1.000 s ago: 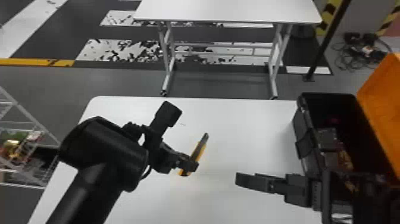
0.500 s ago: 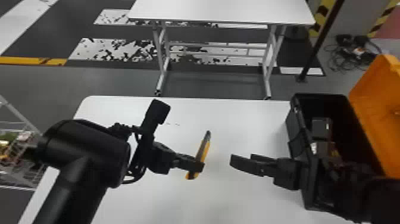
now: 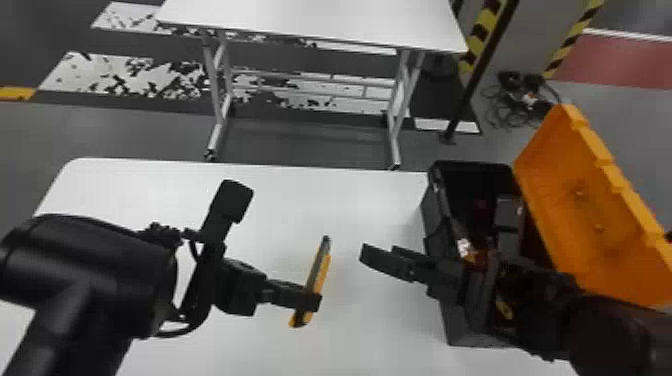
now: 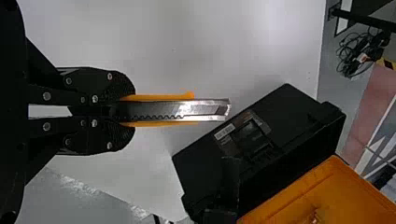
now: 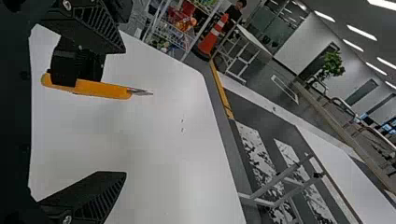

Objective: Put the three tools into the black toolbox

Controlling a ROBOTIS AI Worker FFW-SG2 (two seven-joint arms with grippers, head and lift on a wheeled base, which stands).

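The left gripper (image 3: pixel 312 301) clasps the utility knife (image 3: pixel 322 272), likely for the wide-open right gripper (image 5: pixel 123 112), nearer the black toolbox (image 3: pixel 455 327), to take.

Left gripper (image 3: pixel 311 301) covering part of the yellow knife (image 3: pixel 319 275), right arm (image 3: pixel 595 330) hiding the near part of the black toolbox (image 3: pixel 455 325), things inside (image 3: pixel 508 225) looking too dark and blurred for naming, orange lid (image 3: pixel 575 200) and white surface (image 3: pixel 150 190) running out of the head view
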